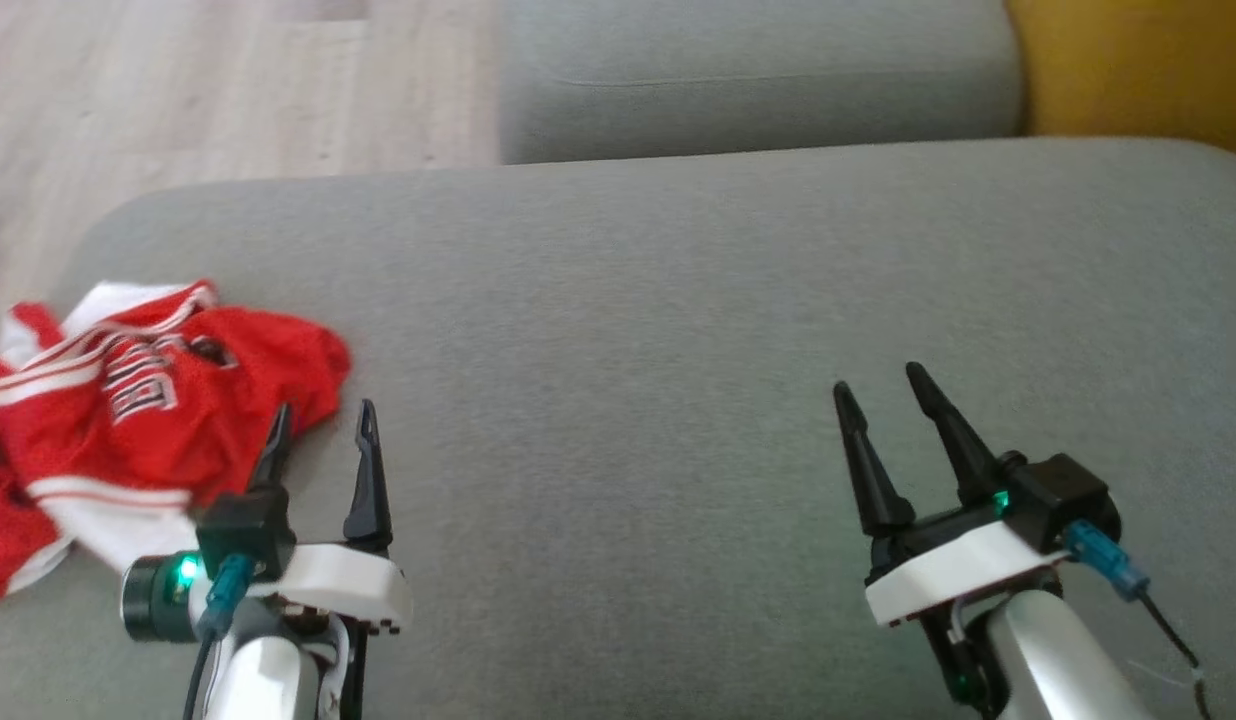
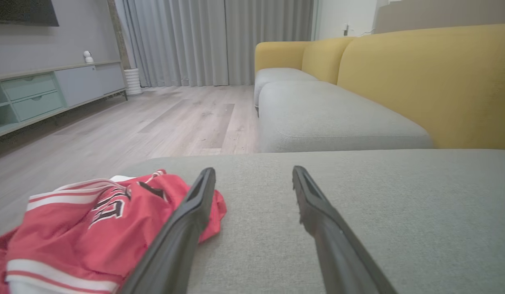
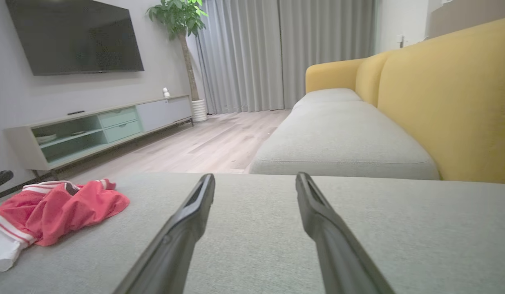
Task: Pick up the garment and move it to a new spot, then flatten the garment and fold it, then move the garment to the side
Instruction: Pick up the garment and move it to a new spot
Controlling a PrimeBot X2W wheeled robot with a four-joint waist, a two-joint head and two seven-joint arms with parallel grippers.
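While the left claw (image 1: 324, 412) and right claw (image 1: 878, 380) stand spread and empty, best swing the left one leftward onto the garment (image 1: 158, 400), pinching several bunched layers.

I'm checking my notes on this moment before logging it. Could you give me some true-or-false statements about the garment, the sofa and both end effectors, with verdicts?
1. The garment lies crumpled near the left end of the grey cushion. True.
2. The left end effector is shut on the garment. False: it is open and holds nothing.
3. The right end effector is open above bare cushion. True.
4. The garment is folded flat. False: it is bunched up.
5. The sofa backrest is blue. False: it is yellow.
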